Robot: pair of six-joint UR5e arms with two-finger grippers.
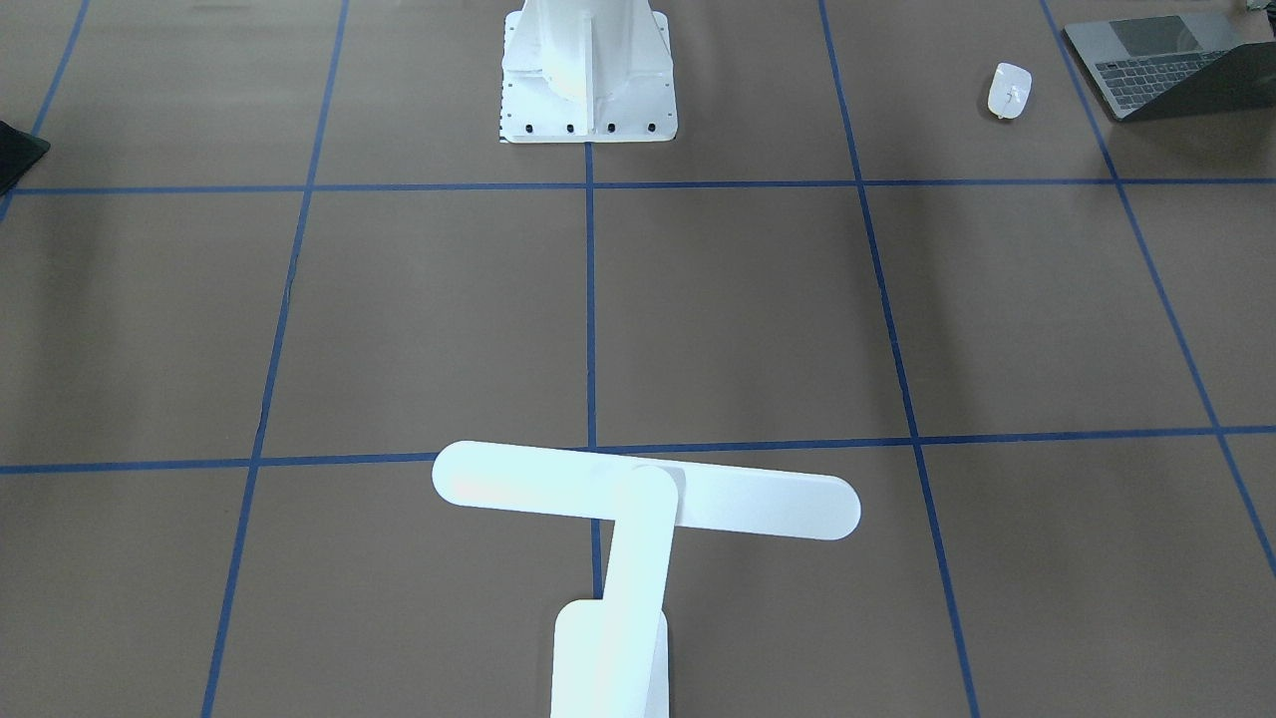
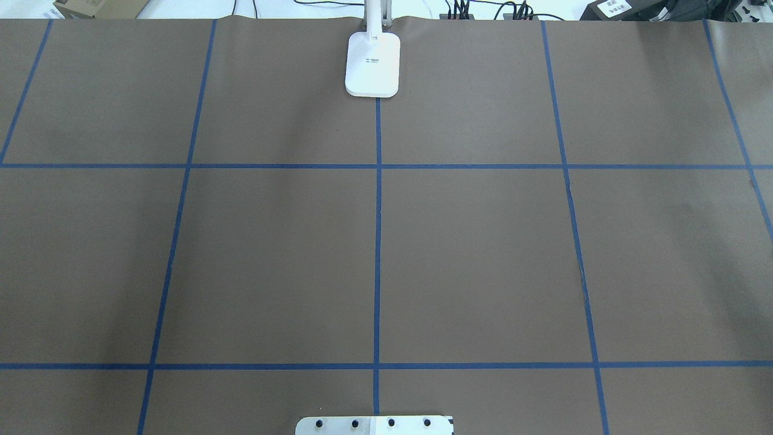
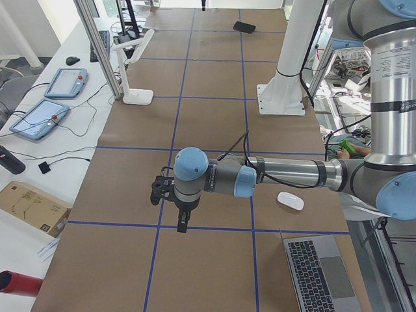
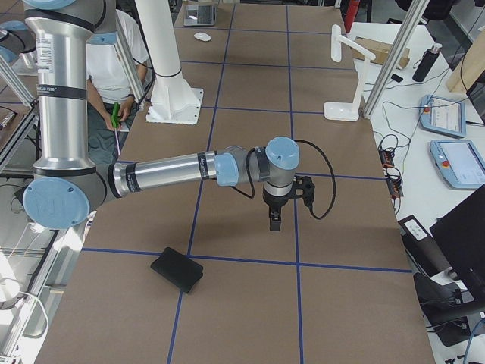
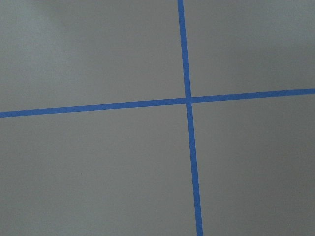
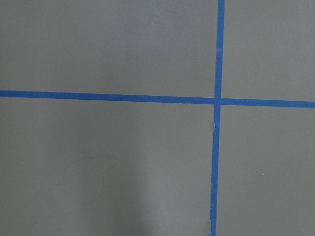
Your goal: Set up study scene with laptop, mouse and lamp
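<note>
The grey laptop (image 1: 1161, 65) lies open at the table corner on my left, the white mouse (image 1: 1009, 90) beside it. Both show in the exterior left view, laptop (image 3: 322, 273) and mouse (image 3: 290, 201). The white T-shaped lamp (image 1: 646, 491) stands at the far edge on the centre line, its base (image 2: 372, 63) in the overhead view. My left gripper (image 3: 182, 223) hangs above the table left of the mouse; my right gripper (image 4: 273, 220) hangs over the table's right half. Both show only in side views, so I cannot tell open or shut. The wrist views show only paper and tape.
A black square mat (image 4: 176, 270) lies at the table's right end, near my right gripper. The white robot pedestal (image 1: 588, 70) stands at the near edge. A seated person (image 4: 114, 61) is beside the robot. Blue tape lines grid the brown paper (image 2: 471, 260).
</note>
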